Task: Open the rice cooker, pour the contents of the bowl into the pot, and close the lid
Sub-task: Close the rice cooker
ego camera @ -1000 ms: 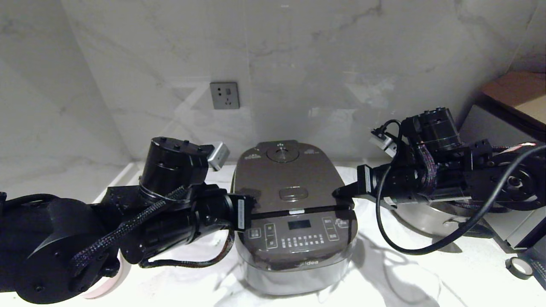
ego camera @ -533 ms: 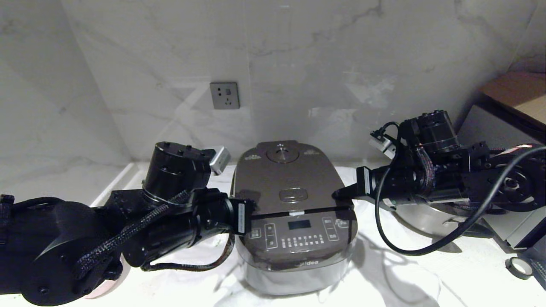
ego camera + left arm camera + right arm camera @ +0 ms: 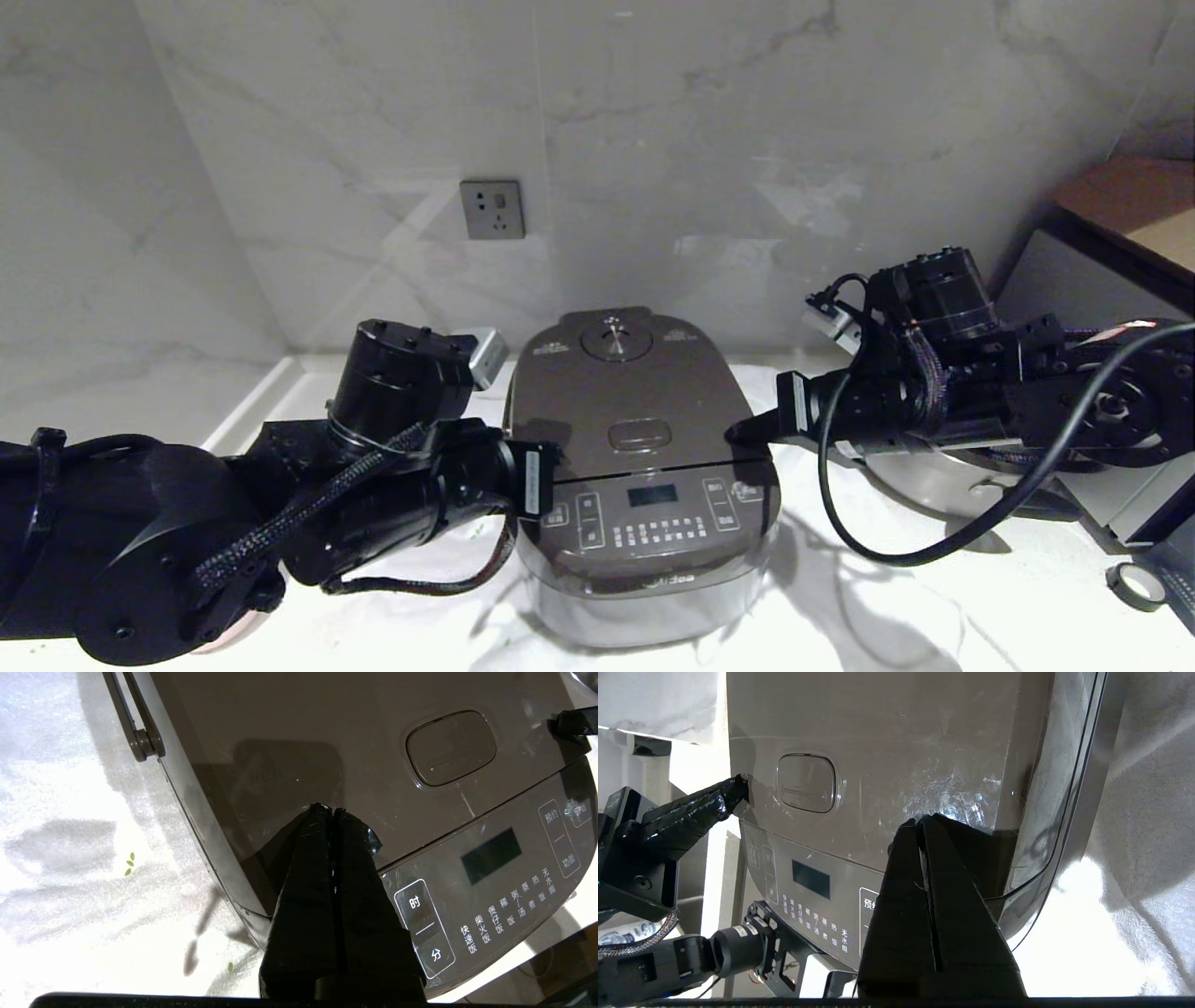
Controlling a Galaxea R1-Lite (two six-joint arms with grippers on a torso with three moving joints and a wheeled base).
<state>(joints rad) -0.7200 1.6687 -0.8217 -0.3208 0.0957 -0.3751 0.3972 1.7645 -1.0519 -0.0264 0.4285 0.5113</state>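
On the white cloth, centre: rice cooker (image 3: pixel 644 467), lid (image 3: pixel 630 401) down | left gripper (image 3: pixel 551 455) and right gripper (image 3: pixel 742 431) both clenched empty, tips pressing lid's opposite edges | arms slightly lower than before | closing appears finished.

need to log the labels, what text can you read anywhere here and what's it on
"时" and "分": left button of the rice cooker panel.
"预约" and "功能": right button.
"快速饭 柴火饭 煲仔饭 稀饭 粥/汤 蒸煮 热饭 无水焗", small, partly unsure: row under the display.
"idea", first letter hidden: cooker front.
Lid icons: too small to read.
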